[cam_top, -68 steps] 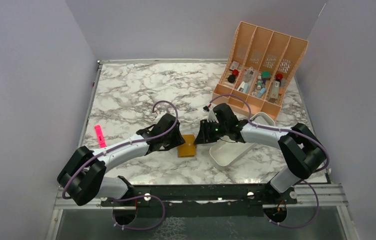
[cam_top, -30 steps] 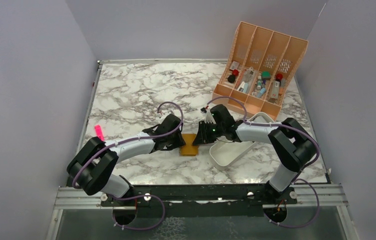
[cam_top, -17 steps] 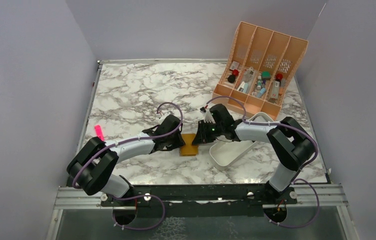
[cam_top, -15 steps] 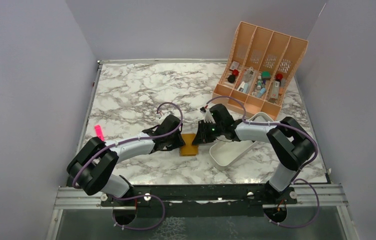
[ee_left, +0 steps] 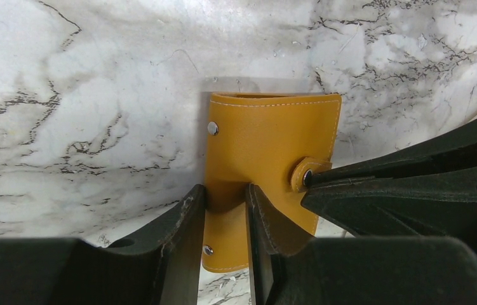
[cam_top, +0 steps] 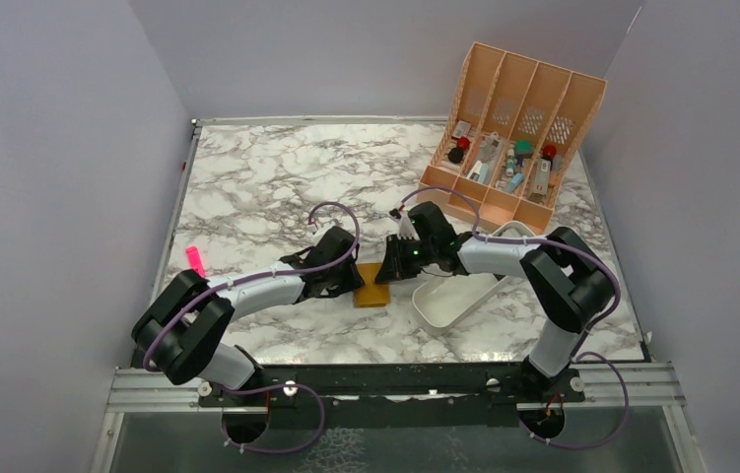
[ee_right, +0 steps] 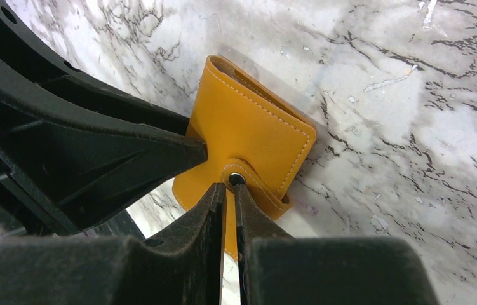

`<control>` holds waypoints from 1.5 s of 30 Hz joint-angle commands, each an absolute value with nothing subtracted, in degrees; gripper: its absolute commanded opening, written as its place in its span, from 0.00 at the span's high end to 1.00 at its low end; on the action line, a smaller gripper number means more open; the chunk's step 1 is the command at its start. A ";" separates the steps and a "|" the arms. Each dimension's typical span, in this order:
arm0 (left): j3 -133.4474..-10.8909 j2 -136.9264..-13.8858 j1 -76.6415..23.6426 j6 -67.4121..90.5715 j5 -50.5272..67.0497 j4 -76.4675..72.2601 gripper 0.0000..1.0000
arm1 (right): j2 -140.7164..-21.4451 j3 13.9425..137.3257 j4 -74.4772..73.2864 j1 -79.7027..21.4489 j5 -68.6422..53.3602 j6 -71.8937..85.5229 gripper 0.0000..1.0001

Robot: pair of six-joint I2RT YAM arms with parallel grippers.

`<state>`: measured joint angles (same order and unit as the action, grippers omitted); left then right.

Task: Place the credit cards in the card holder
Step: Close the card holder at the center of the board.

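The card holder [cam_top: 371,286] is being kept on the tabletop [cam_top: 277,187] toward the near middle, between the two end effectors and just left of a white tray [cam_top: 449,307]. It is being gripped by the left end effector [cam_top: 354,280] along its near-left edge. In the left wrist view that edge of the card holder [ee_left: 267,140] is being pinched between the narrowly set fingers [ee_left: 181,235] of the left end effector [ee_left: 223,213], with a metal stud [ee_left: 212,128] showing beyond the fingertips. The snap strap [ee_right: 258,187] at the opposite edge is being nipped by the right end effector [ee_right: 230,190], whose jaws are being kept almost together on it, the snap sitting right at the tips. The stitched far edge of the card holder [ee_right: 248,127] is being left free of both end effectors; whether the near edge is being lifted off the marble cannot be told. Room is being offered mainly beyond and to the left of the card holder, where bare marble is running to the back and left edges of the tabletop; only a pink marker [cam_top: 194,264] is lying near the left edge. On the right, space is being narrowed by the tray, over whose far corner the right arm is passing, and by a peach organiser [cam_top: 513,128] standing at the far right corner, well apart from the card holder.
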<state>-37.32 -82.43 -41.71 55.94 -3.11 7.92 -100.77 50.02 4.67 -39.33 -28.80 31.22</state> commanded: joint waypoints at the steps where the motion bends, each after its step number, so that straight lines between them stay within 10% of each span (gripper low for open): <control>1: -36.91 -83.42 -42.52 56.77 0.81 2.65 0.70 | -103.00 51.25 3.28 -40.68 -28.32 29.50 0.85; 45: -42.45 -84.81 -36.74 46.41 6.61 3.17 0.81 | -96.18 52.15 -5.84 -40.78 -15.47 28.88 0.79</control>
